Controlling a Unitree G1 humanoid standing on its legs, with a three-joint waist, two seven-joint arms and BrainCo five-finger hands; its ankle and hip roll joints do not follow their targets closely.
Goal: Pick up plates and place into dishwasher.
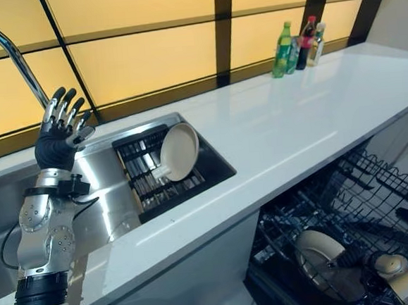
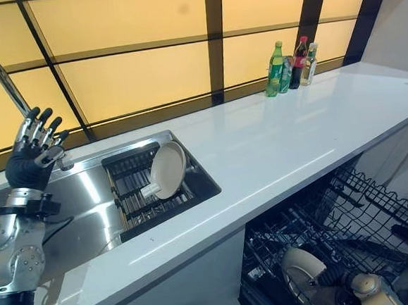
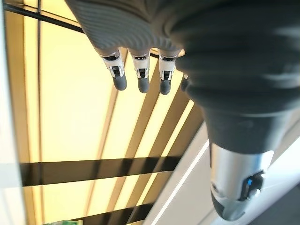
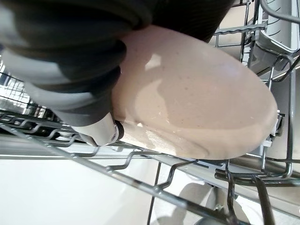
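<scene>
Right hand is low inside the dishwasher rack, dark cover over a beige plate. In its wrist view the plate lies right against the palm, with the thumb across its near edge, so it reads as pinching the plate; the fingers are hidden behind it. The plate sits tilted among the rack wires, probably being lined up to drop between tines so it stands on edge. It looks not yet released, since the hand covers it.

Left hand is raised well clear above the sink, fingers spread and straight, holding nothing. It is likely parked there to stay out of the way.

A second plate leans upright in the sink's drying rack, just beside and below the left hand on its far side, propped on edge to drain. Judging by the task, this one goes next.

Bottles stand at the far end of the counter, well apart from both hands.
</scene>
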